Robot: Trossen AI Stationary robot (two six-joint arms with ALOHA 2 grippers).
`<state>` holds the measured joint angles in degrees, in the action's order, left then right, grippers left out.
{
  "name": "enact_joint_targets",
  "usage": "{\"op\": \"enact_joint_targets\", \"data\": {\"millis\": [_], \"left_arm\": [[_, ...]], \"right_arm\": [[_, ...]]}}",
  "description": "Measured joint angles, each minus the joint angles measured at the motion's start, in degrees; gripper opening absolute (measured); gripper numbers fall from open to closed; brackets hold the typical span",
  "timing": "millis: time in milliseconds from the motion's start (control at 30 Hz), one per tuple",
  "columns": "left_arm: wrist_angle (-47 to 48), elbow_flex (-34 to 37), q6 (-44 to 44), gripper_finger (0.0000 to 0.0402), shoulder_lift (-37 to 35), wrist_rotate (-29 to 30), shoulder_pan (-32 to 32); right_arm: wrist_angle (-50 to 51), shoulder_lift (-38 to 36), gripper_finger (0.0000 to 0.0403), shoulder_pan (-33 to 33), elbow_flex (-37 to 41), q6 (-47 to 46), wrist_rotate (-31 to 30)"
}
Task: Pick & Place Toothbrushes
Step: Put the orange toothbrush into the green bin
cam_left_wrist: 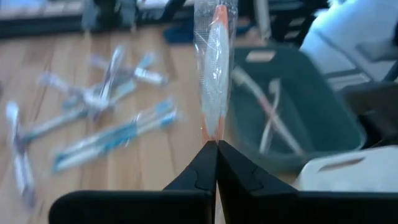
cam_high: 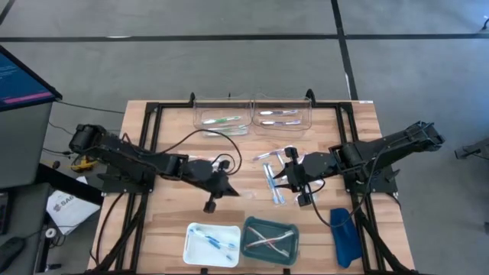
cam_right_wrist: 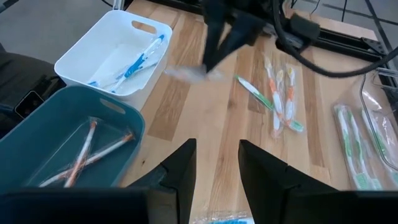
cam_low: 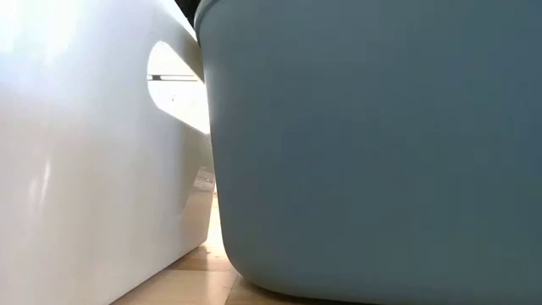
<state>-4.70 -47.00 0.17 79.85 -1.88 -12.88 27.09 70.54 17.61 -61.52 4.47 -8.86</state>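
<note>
Partway: a few toothbrushes (cam_right_wrist: 134, 62) already lie in white bin (cam_high: 200, 256) and teal bin (cam_high: 249, 243), many remain loose on table (cam_high: 160, 221); left gripper (cam_left_wrist: 216, 149) pinches an orange wrapped toothbrush (cam_left_wrist: 213, 68), right gripper (cam_right_wrist: 216, 160) hangs half-open, empty.

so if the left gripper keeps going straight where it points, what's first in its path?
Probably the teal bin. The left gripper, shut on a wrapped orange toothbrush, points about at its near rim; depth is unclear.
</note>
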Motion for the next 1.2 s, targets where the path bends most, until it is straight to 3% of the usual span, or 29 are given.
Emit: {"op": "enact_joint_targets", "data": {"millis": [200,500,700,1200], "left_arm": [[-8.65,0.0,1.12,0.0,0.0,-0.8,-1.04],[-18.8,0.0,4.53,0.0,0.0,-2.09,-3.36],[-22.17,0.0,4.52,0.0,0.0,-6.99,-3.38],[-23.79,0.31,3.67,0.0,0.0,-7.23,-1.63]], "right_arm": [[-1.05,0.34,0.0113,0.0,-0.01,0.24,0.0],[-6.61,7.59,0.0113,0.39,0.04,4.24,0.02],[-6.96,11.22,0.0113,0.37,0.0,5.16,0.0],[-11.4,11.32,0.0113,1.29,-2.8,0.95,0.2]]}}
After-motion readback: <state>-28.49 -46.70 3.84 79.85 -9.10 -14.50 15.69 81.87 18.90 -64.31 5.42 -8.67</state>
